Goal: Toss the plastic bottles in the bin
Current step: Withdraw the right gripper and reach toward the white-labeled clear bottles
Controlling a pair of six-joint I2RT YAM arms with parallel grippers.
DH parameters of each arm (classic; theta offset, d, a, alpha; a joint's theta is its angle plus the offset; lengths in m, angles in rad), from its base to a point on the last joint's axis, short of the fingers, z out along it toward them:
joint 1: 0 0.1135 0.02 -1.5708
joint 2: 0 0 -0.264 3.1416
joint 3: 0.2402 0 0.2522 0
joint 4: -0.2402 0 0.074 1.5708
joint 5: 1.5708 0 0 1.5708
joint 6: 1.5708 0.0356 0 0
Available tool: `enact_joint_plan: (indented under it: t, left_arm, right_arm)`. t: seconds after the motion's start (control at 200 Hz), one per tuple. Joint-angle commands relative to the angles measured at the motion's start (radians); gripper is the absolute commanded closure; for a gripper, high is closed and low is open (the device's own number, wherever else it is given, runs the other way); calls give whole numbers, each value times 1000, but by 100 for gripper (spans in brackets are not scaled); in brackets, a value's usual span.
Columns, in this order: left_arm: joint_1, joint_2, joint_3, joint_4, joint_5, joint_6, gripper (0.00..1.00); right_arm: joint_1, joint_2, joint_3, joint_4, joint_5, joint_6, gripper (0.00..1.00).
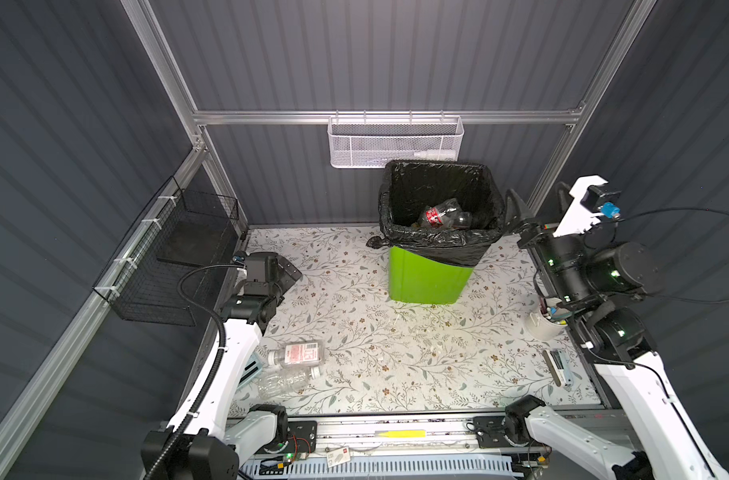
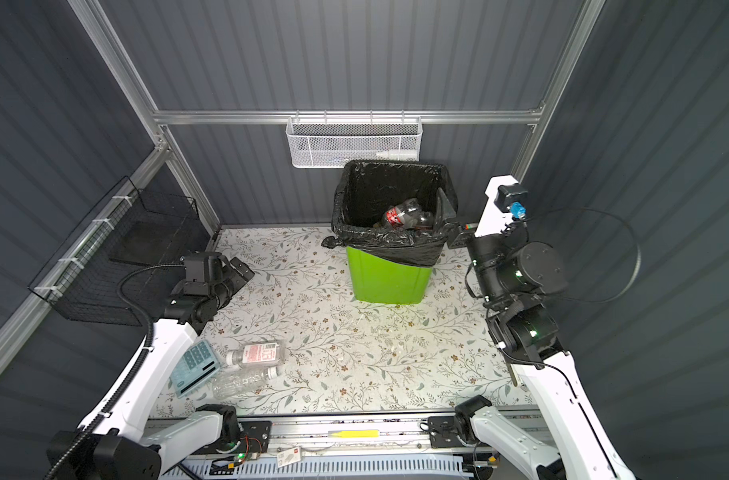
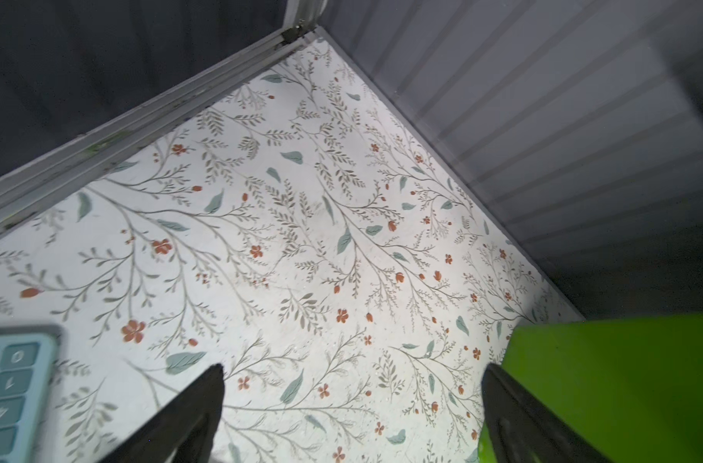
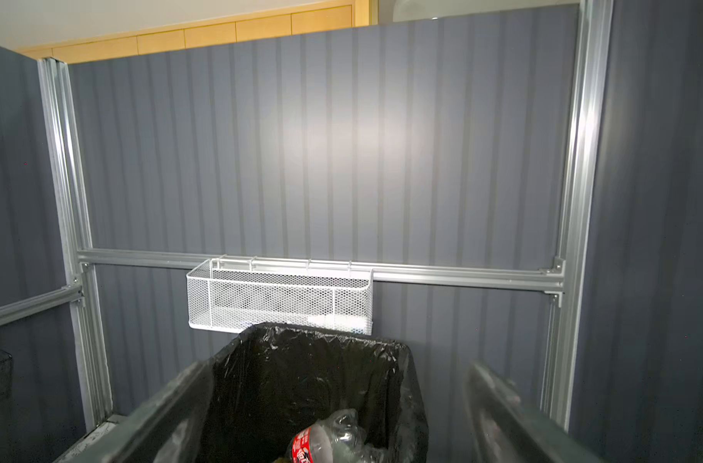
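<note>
**A crushed red-labelled bottle (image 1: 441,216) is seen inside the bin (image 1: 429,278), with the right claw (image 4: 338,366) spread wide and empty above the bin's right rim.**
Two clear bottles (image 1: 295,354) are left lying side by side on the table (image 1: 396,345), well apart from the bin, to its left. The left claw (image 3: 353,366) is held apart and empty, well above the table left of the bin.

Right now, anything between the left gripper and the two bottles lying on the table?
Nothing visible. Bare table separates the open left gripper from the labelled bottle and the clear bottle; the calculator lies beside them, off the path.
</note>
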Motion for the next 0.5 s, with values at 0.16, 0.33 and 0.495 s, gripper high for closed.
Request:
enact_joint_plan:
  t: [0.16, 0.33, 0.495]
  left_arm:
    - [0, -5, 16, -135, -111, 13, 0]
    - [6, 90, 74, -150, -120, 57, 0]
    - [51, 102, 86, -118, -126, 118, 0]
  right_arm:
    - [76, 57, -132, 8, -149, 56, 1]
    - [363, 239, -73, -18, -107, -57, 1]
    - [540, 476, 24, -86, -197, -73, 1]
